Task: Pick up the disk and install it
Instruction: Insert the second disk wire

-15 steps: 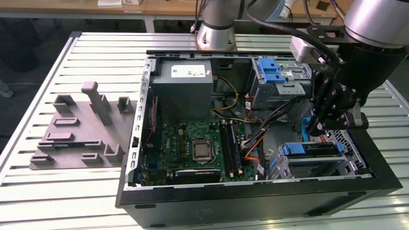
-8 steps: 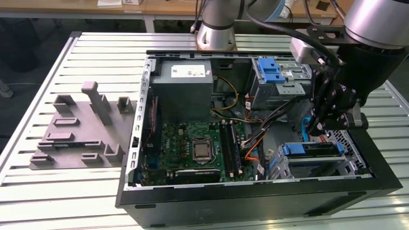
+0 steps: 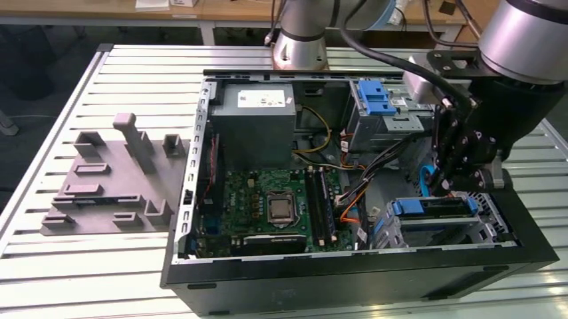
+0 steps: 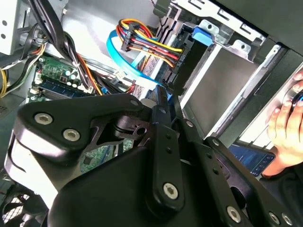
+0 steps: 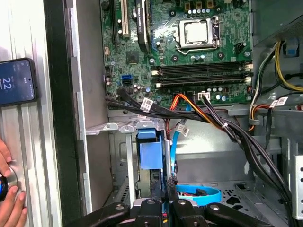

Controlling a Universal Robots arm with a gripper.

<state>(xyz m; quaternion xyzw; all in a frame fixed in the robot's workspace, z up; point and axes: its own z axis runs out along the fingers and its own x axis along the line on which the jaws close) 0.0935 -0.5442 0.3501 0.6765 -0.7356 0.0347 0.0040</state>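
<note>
The disk (image 3: 434, 207), framed by its blue carrier, sits on edge in the lower drive bay at the exterior view's right, inside the open computer case (image 3: 191, 199). In the first wrist view its blue carrier end (image 5: 150, 153) shows in the bay's slot. My gripper (image 3: 461, 189) hangs straight over the disk, fingertips at its upper edge. In both wrist views the black fingers (image 5: 156, 203) (image 4: 163, 118) stand close together with only a small gap, so the gripper (image 5: 164, 201) is nearly shut. I cannot tell whether the tips touch the disk.
A bundle of black, orange and blue cables (image 3: 373, 179) runs beside the bay. The motherboard (image 3: 275, 206) and the grey power supply (image 3: 253, 126) fill the case's middle. A grey fixture (image 3: 111, 179) lies on the table. A person's hand (image 5: 9, 198) and a phone (image 5: 16, 80) rest outside the case.
</note>
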